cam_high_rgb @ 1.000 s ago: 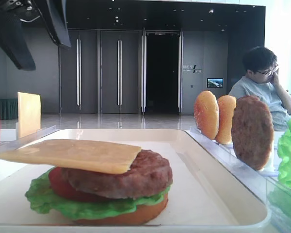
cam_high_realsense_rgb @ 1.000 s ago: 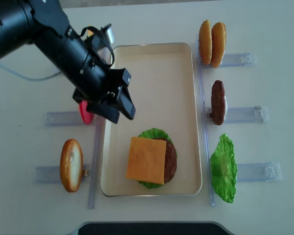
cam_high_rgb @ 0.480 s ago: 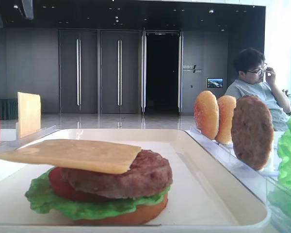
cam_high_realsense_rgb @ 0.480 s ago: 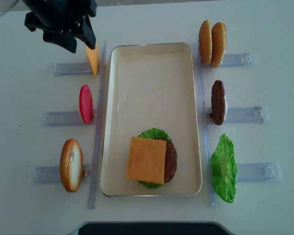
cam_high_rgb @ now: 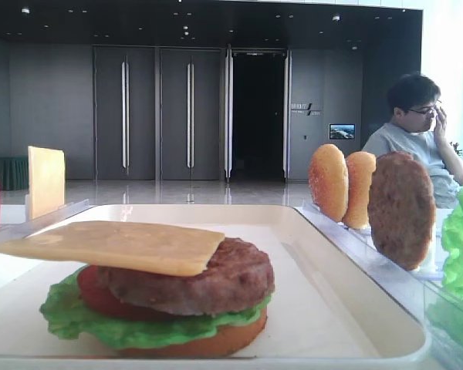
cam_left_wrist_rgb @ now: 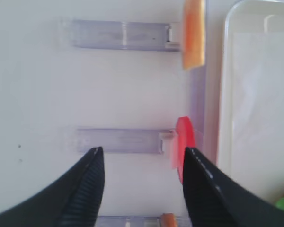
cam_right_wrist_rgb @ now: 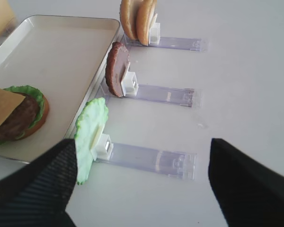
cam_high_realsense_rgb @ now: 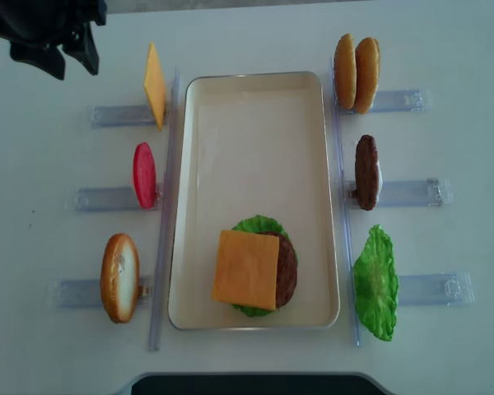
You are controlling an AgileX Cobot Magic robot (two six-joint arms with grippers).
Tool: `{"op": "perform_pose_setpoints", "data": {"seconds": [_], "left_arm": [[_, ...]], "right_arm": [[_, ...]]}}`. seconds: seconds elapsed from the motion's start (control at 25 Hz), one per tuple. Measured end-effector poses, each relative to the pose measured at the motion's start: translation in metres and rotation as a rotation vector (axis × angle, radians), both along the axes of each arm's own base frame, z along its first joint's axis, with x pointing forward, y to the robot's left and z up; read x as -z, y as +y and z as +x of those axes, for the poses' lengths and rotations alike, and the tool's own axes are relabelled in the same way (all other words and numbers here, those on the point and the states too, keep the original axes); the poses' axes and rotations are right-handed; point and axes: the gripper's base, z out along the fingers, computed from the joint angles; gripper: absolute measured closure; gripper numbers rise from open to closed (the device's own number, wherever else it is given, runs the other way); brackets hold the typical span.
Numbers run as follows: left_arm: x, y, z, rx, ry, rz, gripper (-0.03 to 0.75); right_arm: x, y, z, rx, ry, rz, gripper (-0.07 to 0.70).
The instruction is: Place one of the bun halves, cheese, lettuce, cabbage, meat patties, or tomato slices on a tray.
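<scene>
The cream tray (cam_high_realsense_rgb: 255,78) holds a stack: cheese (cam_high_realsense_rgb: 245,269) on a meat patty (cam_high_realsense_rgb: 287,271), with a tomato slice (cam_high_rgb: 92,297), lettuce (cam_high_realsense_rgb: 259,224) and a bun half (cam_high_rgb: 208,343) below it. Upright in clear holders stand cheese (cam_high_realsense_rgb: 154,85), a tomato slice (cam_high_realsense_rgb: 144,174), a bun half (cam_high_realsense_rgb: 119,277), two bun halves (cam_high_realsense_rgb: 356,62), a patty (cam_high_realsense_rgb: 365,171) and lettuce (cam_high_realsense_rgb: 375,282). My left gripper (cam_high_realsense_rgb: 72,66) hangs open and empty at the far left corner, left of the cheese (cam_left_wrist_rgb: 193,33). My right gripper (cam_right_wrist_rgb: 142,142) is open and empty well back from the lettuce (cam_right_wrist_rgb: 91,137).
Clear plastic holders (cam_high_realsense_rgb: 412,192) lie along both long sides of the tray on the white table. A dark panel (cam_high_realsense_rgb: 247,384) sits at the near table edge. A seated person (cam_high_rgb: 417,127) is in the background on the right.
My left gripper has pulled back from over the tray's left edge to the far left corner, open and empty throughout. The food has not moved.
</scene>
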Motion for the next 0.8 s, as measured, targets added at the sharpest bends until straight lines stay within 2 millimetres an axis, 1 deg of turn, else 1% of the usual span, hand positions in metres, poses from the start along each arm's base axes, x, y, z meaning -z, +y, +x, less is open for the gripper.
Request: {"op": "perform_pose_setpoints", "data": {"seconds": [0.08,0.24,0.48,0.64,0.72,0.8], "left_arm": [[0.0,0.012,0.001,-0.018,-0.001,0.022,0.305],[0.0,0.03,0.001,-0.053,0.0,0.037,0.309],[0.0,0.058,0.0,-0.109,0.002,0.055,0.358],[-0.003,0.066,-0.002,-0.113,-0.002,0.086,0.376],[-0.009,0.067,-0.006,-0.11,-0.021,0.108,0.377],[-0.021,0.069,-0.013,-0.11,-0.052,0.141,0.377]], "right_arm": [[0.0,0.0,0.0,0.0,0.0,0.0,0.09],[0.0,0.0,0.0,0.0,0.0,0.0,0.09],[0.0,0.0,0.0,0.0,0.0,0.0,0.09],[0.0,0.0,0.0,0.0,0.0,0.0,0.09],[0.0,0.0,0.0,0.0,0.0,0.0,0.09],[0.0,0.0,0.0,0.0,0.0,0.0,0.09]]}}
